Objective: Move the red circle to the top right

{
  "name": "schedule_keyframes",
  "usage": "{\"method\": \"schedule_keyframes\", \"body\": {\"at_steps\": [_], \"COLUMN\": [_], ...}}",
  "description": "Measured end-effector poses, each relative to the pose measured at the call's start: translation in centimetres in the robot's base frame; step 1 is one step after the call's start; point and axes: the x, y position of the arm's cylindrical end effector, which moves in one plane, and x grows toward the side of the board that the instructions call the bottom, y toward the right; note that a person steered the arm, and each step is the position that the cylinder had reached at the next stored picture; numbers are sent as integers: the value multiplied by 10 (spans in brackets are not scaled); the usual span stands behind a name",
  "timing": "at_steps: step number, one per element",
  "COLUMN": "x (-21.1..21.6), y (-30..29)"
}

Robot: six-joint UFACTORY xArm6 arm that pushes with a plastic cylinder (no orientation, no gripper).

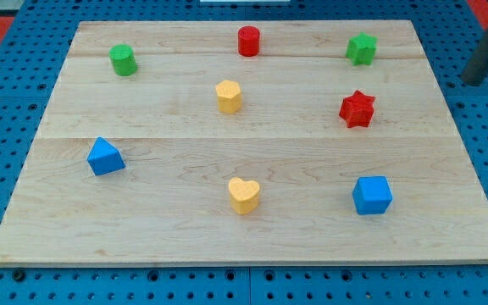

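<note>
The red circle (248,41) stands near the board's top edge, about the middle. My rod comes in at the view's top right, and my tip (474,80) sits off the wooden board (142,229), past its right edge over the blue pegboard. The tip is far to the right of the red circle and touches no block. A green star (362,48) stands between them, near the board's top right corner.
A green cylinder (124,60) is at top left and a yellow hexagon-like block (229,96) below the red circle. A red star (357,108) is at right, a blue triangle (105,157) at left. A yellow heart (244,195) is at bottom middle and a blue cube (372,195) at bottom right.
</note>
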Motion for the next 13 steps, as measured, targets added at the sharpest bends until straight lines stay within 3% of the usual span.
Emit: {"method": "schedule_keyframes", "body": {"at_steps": [3,4,6,7,8,9,10,11,12,13], "x": [-63,-63,-97,-101,-73,-62,-78,-108,-112,-119], "y": [-48,-130,-136,-217,-324,-379,-439,-402,-312,-264]}}
